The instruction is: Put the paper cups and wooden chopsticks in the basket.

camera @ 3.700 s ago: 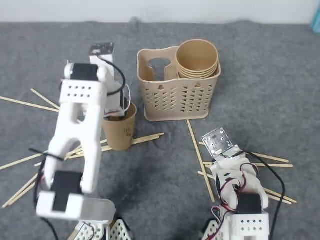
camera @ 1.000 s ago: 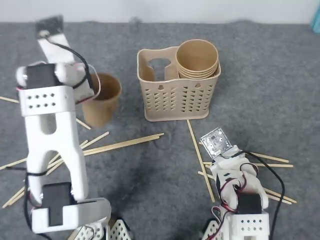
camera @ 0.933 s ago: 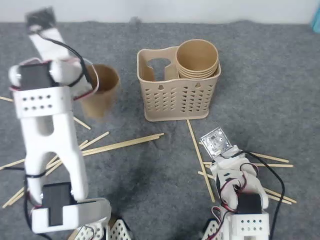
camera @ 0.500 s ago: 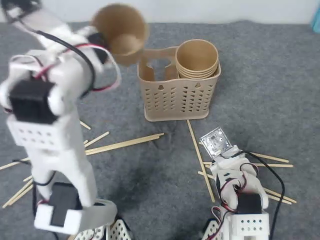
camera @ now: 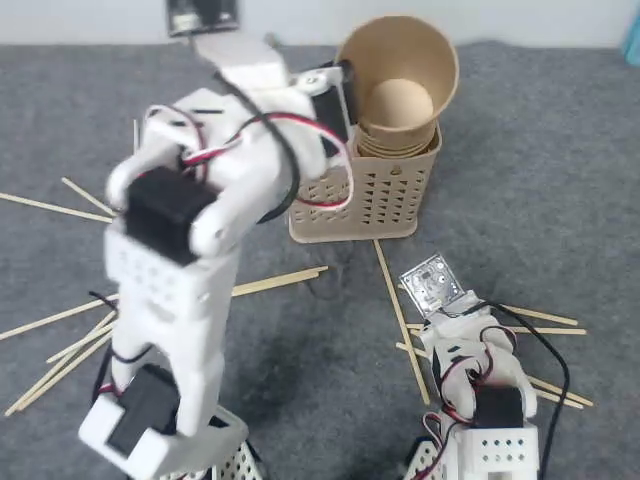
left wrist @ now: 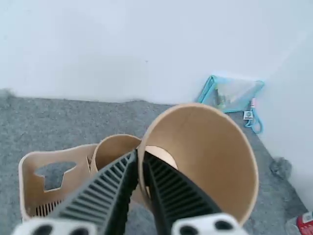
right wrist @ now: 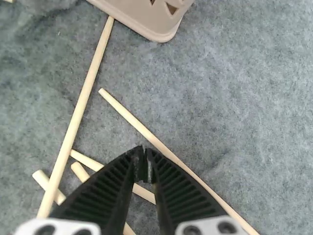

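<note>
Brown paper cup (camera: 398, 62) hangs in the air, mouth tipped up, with its rim nipped between the closed jaws of the left gripper (left wrist: 139, 159). It sits right over the stack of cups (camera: 400, 143) already standing in the 3 o'clock compartment of the basket (camera: 340, 205), and I can't tell whether the two touch. The basket is on the grey mat (camera: 540, 150) at about 12 o'clock. Wooden chopsticks (camera: 272, 281) lie scattered on the mat, some out toward 9 o'clock and more around 4 o'clock. Down there the right gripper (right wrist: 145, 152) has its jaws pressed together on nothing, tips low over one chopstick (right wrist: 124, 113) among several.
</note>
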Controlling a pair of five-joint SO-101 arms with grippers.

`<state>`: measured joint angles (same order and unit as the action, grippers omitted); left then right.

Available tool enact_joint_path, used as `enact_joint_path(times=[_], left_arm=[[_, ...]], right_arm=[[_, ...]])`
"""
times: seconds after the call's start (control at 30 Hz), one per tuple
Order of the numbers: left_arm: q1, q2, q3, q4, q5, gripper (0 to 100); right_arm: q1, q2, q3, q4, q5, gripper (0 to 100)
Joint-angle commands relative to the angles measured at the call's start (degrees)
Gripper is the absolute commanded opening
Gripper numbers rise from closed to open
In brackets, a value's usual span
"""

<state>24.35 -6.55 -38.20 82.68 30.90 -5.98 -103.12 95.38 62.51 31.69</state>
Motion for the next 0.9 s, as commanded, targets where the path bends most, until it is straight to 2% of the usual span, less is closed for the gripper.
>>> enact_joint_path(times=[0.0,0.33,0.67,0.73,0.87], left_arm=[[-1.14,-0.26,4.79,-8.0,-0.7,1],[-3.69,-0.18,15.52,-17.85,-0.7,1],[-4.92,-0.53,24.75,-18.46,-0.79,2],[-4.48,-0.62,25.19,-18.29,-0.79,6],[-4.57,-1.49,23.16,-14.51,-0.62,21]], right_arm=[[-0.04,-0.66,1.05,-0.66,1.23,0.9],[-0.04,-0.66,1.05,-0.66,1.23,0.9],[-0.13,-0.75,1.05,-0.75,1.23,0.9],[-0.13,-0.75,1.05,-0.75,1.23,0.9],[-0.04,-0.75,1.05,-0.75,1.23,0.9]])
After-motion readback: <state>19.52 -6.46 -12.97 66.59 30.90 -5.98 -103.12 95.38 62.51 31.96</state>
